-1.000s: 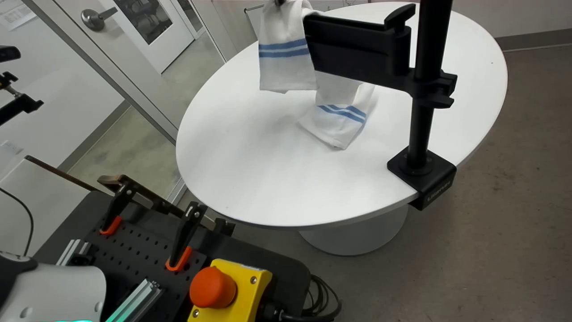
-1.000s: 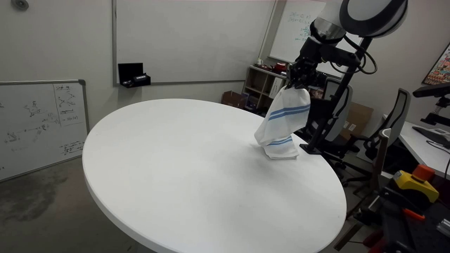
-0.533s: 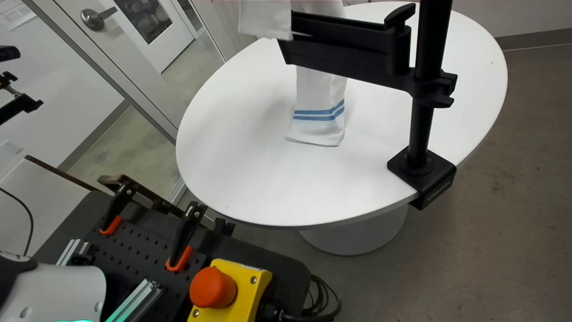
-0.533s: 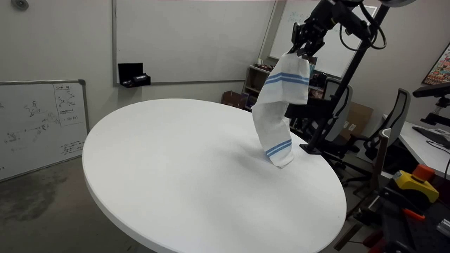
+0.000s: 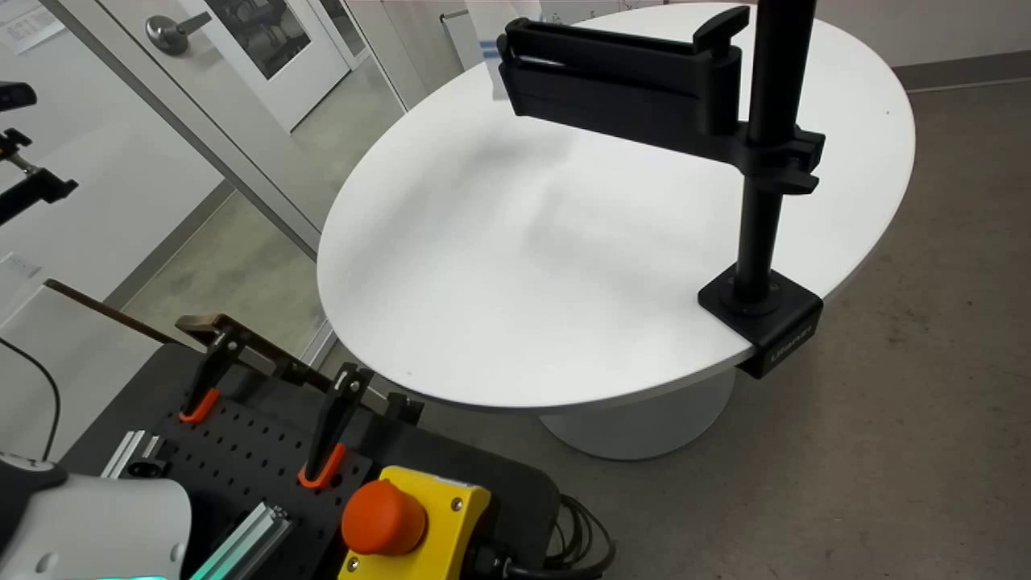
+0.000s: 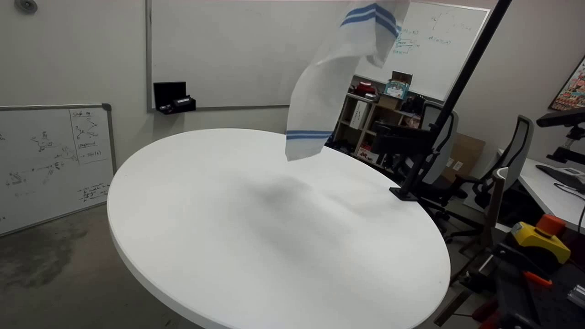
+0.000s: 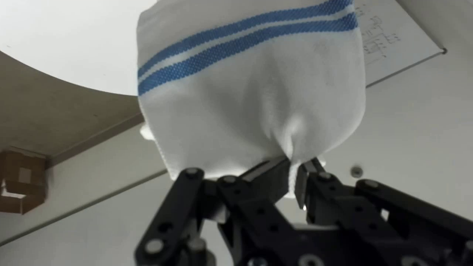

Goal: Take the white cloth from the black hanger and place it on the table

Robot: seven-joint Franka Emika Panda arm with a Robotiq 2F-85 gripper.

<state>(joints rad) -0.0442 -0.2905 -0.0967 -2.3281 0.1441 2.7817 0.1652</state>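
Note:
The white cloth with blue stripes hangs in the air above the table, its lower end above the far part of the tabletop. In the wrist view my gripper is shut on the top edge of the cloth, which hangs from the fingertips. The gripper is out of view in both exterior views. The black hanger stands at the table's edge with nothing on its arm. In an exterior view the cloth shows only partly, behind the tip of the hanger's arm, over the table.
The hanger's pole rises from a clamp base on the table edge. A yellow box with a red button and clamps sit on a black cart beside the table. Whiteboards and chairs stand around.
The gripper has risen out of the exterior views with the cloth. The cloth, earlier draped at the hanger's arm with its end touching the table, is now up, off the arm and over the table.

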